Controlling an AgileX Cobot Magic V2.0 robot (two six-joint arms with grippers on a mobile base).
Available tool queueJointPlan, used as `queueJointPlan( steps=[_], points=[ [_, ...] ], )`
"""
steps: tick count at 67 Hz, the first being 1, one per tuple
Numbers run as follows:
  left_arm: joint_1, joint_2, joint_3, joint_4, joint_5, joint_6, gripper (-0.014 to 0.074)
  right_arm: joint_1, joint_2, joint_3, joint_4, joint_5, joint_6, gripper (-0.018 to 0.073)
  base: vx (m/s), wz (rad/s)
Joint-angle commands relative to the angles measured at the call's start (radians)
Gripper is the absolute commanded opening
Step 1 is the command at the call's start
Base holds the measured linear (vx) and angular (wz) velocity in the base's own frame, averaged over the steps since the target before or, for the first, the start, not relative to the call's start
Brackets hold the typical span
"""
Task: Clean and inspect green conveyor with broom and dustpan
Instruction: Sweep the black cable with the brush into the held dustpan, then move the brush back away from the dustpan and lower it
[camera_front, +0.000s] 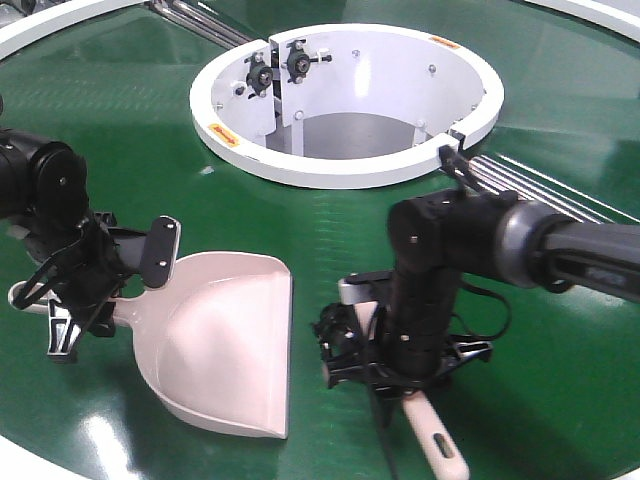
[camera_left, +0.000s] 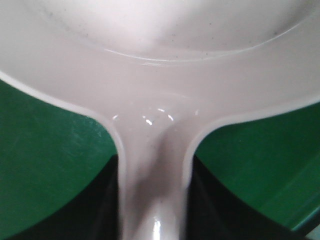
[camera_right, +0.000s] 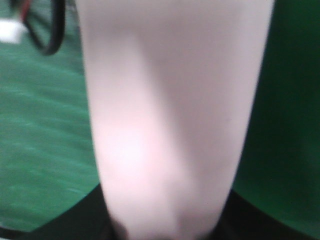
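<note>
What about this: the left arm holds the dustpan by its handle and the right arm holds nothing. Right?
Not quite: the left gripper holds the dustpan by its handle, but the right gripper grips the broom, as the front view shows.

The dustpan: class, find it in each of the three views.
Exterior front: dustpan lower left, handle in the left gripper.
Left wrist: dustpan fills the top, handle down the centre.
Right wrist: absent; that pale shape is the broom.
Shared landmark: the green conveyor.
</note>
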Motion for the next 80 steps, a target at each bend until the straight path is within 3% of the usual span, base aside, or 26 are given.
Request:
queueJointPlan(
  steps=[1, 13, 26, 40, 56, 66, 80],
  points=[
    [-0.005, -0.045, -0.028, -0.011, -0.021, -0.019, -0.0008, 0.041, -0.006, -0.086, 0.059, 0.056, -0.042, -0.0005, 0.0, 0.0],
    [-0.005, -0.045, -0.028, -0.011, -0.021, -0.019, -0.0008, 0.114, 0.08, -0.249, 0.155, 0.089, -0.074, -0.0005, 0.0, 0.0],
    [-0.005, -0.045, -0.028, -0.011, -0.021, -0.019, -0.0008, 0.196, 0.178, -0.463, 0.17, 0.105, -0.081, -0.0005, 0.0, 0.0],
    [-0.005, -0.045, -0.028, -0.011, -0.021, -0.019, -0.0008, 0.211, 0.218, -0.583, 0.179, 0.105, -0.082, -0.0005, 0.0, 0.0],
    [-0.005, -0.045, -0.028, -0.011, -0.021, -0.019, -0.0008, 0.208, 0.2, -0.578, 0.106, 0.104, -0.087, -0.0002, 0.0, 0.0],
    [-0.005, -0.045, -0.028, -0.011, -0.021, -0.019, -0.0008, 0.195, 0.136, -0.487, 0.009, 0.104, -0.089, -0.0002, 0.0, 0.0],
    [-0.005, -0.045, -0.028, -0.011, -0.021, -0.019, -0.0008, 0.077, -0.026, -0.278, -0.065, 0.08, -0.095, -0.0002, 0.0, 0.0]
  ],
)
